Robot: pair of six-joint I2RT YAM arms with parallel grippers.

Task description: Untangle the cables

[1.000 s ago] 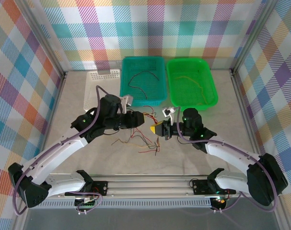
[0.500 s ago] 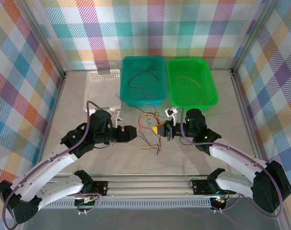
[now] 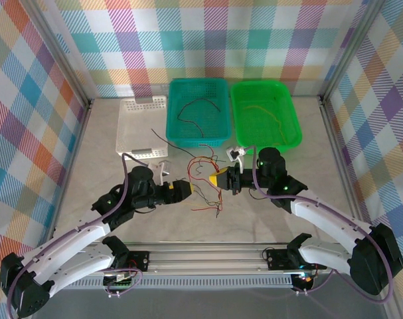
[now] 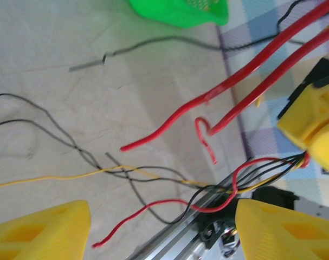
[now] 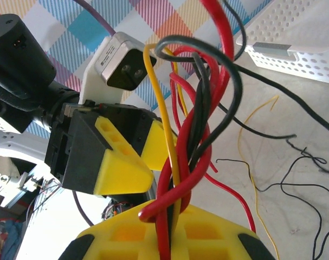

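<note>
Left end effector (image 3: 180, 189) backed off toward own base since earlier frame, jaws wider, gripping nothing. Right end effector (image 3: 219, 179) clamped on cables (image 3: 202, 165); bundle mid-counter (image 3: 281, 219), loose ends trailing. Step tip: pinch single free red end, pull away slowly. No legible writing.

Three perforated plastic baskets are counted: one white basket (image 3: 130, 123), one teal basket (image 3: 198, 81) and one bright green basket (image 3: 262, 84). Two yellow-fingered grippers are seen, the left gripper (image 3: 186, 189) and the right gripper (image 3: 216, 178). The thin tangled cables (image 3: 204, 165) cannot be counted exactly.
</note>
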